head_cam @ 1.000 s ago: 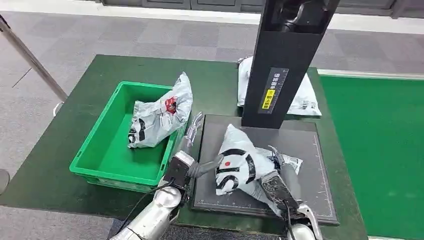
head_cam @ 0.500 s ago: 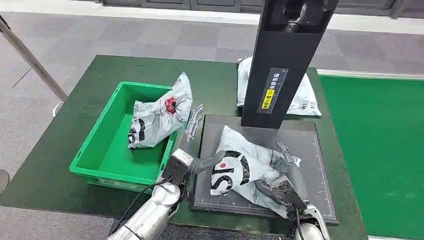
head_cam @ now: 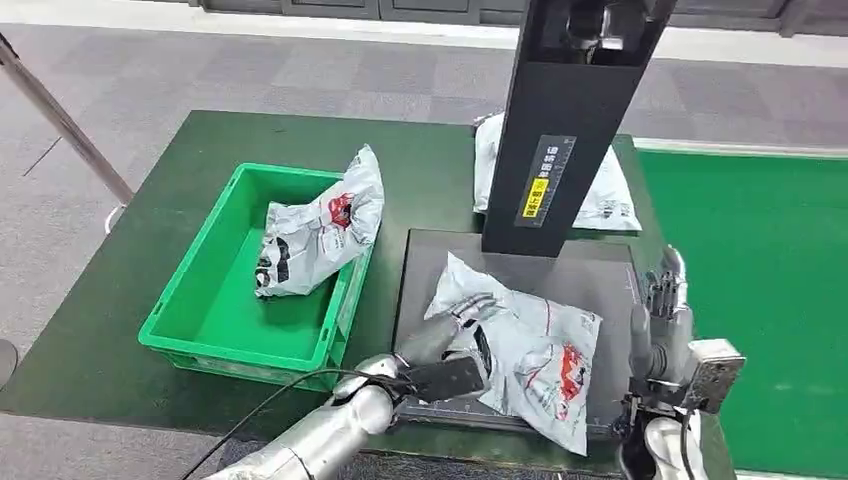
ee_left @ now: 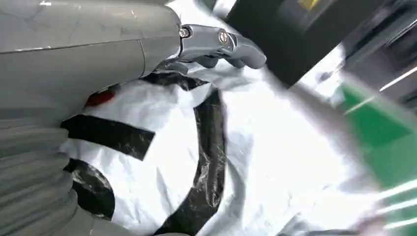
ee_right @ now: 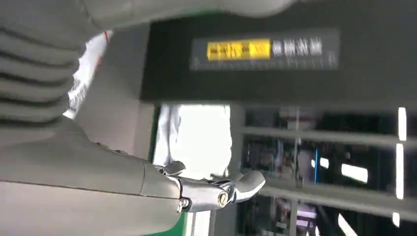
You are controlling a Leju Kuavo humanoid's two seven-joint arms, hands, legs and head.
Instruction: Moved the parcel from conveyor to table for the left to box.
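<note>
Parcel point(head_cam: 530, 345) lying flat on the dark mat point(head_cam: 600, 275) at the near middle of the bench point(head_cam: 140, 290), just in front of the black column point(head_cam: 565, 130). Left hand point(head_cam: 440, 355) resting on the parcel's near-left corner, fingers point(ee_left: 223, 42) laid over the white-and-black plastic, a firm grip not discernible. Right hand point(head_cam: 665, 320) raised off the mat's right edge, fingers upright and apart, holding nothing; green box point(head_cam: 200, 310) at left with another bag point(head_cam: 320, 230) leaning on its rim.
</note>
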